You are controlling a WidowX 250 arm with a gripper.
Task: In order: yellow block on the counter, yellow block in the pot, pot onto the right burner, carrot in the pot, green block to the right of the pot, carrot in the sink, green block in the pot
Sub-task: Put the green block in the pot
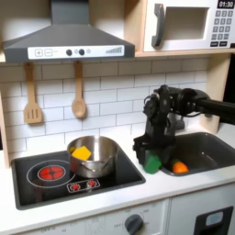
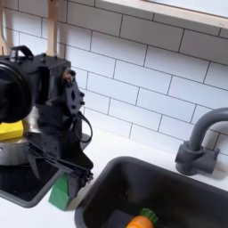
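Gripper [image 1: 151,154] sits low at the counter [image 1: 110,197] edge, centre-right of the first exterior view, right over the green block [image 1: 152,163]. In the second exterior view the green block [image 2: 61,192] shows at the lower left, under the gripper [image 2: 64,178], on the counter [image 2: 40,214] between stovetop and sink [image 2: 191,178] rim. Whether the fingers are clamped on it or just straddling it cannot be told from either view.

Yellow block [image 1: 83,152] is already in the pot [image 1: 96,161], and the pot is on the stovetop, left of centre in the first exterior view. Carrot [image 1: 180,167] lies in the sink [image 1: 216,142].

Judged step: moving the green block. To do it well: grip square on the block's sides, lift clear of the sink lip, keep it upright, set it down without nudging the pot.

View differences: the first exterior view gives the full layout, including the pot contents. The second exterior view shows the carrot [image 2: 141,219] with its green tip at the bottom edge, and only a sliver of the pot [image 2: 11,150] and yellow block [image 2: 9,131] at the far left.
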